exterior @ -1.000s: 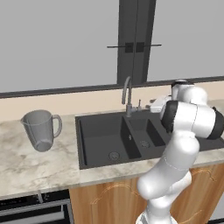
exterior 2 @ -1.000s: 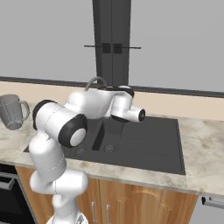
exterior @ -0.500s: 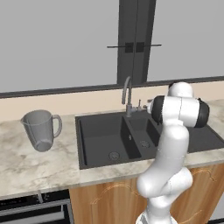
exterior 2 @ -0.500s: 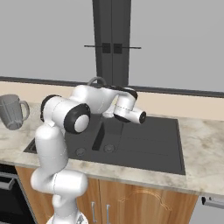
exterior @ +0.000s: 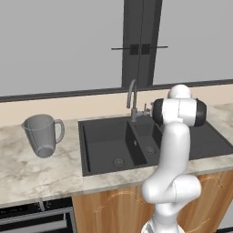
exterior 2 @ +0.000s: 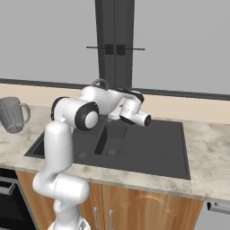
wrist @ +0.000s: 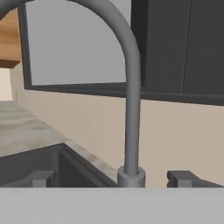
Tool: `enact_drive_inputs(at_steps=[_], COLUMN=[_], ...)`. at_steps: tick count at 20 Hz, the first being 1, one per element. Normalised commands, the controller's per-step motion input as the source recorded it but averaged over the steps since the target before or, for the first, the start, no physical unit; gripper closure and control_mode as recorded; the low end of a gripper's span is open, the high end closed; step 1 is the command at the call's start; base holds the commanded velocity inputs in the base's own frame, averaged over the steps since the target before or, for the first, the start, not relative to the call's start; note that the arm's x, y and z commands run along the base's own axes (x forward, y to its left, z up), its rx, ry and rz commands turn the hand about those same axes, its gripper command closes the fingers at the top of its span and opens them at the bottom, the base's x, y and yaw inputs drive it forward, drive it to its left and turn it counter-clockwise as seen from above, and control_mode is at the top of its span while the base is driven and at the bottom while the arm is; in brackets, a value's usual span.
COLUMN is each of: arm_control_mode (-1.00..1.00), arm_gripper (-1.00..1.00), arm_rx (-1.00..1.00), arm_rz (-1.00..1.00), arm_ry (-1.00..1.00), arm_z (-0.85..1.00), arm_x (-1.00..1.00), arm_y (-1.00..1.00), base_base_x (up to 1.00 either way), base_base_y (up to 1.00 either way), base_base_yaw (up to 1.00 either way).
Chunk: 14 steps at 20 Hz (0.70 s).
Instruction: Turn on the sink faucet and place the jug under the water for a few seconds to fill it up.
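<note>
The thin grey sink faucet (wrist: 131,109) rises straight ahead in the hand view, very close. My gripper (wrist: 113,179) is open, one dark fingertip (wrist: 41,178) on each side of the tap's base, not touching it. From the left base view the faucet (exterior: 132,96) stands behind the black double-basin sink (exterior: 102,136), and my arm's hand end sits right beside its small lever (exterior: 146,109). No water falls from the spout. The translucent grey jug (exterior: 43,134) stands upright on the counter left of the sink, also the jug (exterior 2: 12,114) at the far left.
Marble counter (exterior: 32,170) runs on both sides of the sink. A beige backsplash and a dark window frame (exterior: 141,41) stand behind the tap. The wider counter stretch (exterior 2: 209,161) lies left of the sink. Wooden cabinet doors (exterior 2: 148,209) are below.
The arm has folded in toward the faucet, its elbow swinging left in the left base view. The jug has not moved.
</note>
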Motion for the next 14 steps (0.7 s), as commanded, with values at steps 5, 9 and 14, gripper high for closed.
enact_drive_inputs(at_steps=[5,9,14], arm_control_mode=[-1.00,-1.00,-1.00], arm_gripper=[-1.00,-1.00,-1.00], arm_rx=[0.01,0.00,0.00], arm_rz=[0.00,0.00,0.00], arm_ry=[-0.03,-0.04,-0.05], arm_z=[-0.09,-0.19,-0.23], arm_x=[0.51,0.39,0.34], arm_y=[-0.05,-0.01,0.00], base_base_x=[0.00,0.00,0.00], base_base_y=[0.00,0.00,0.00], base_base_yaw=[0.00,0.00,0.00])
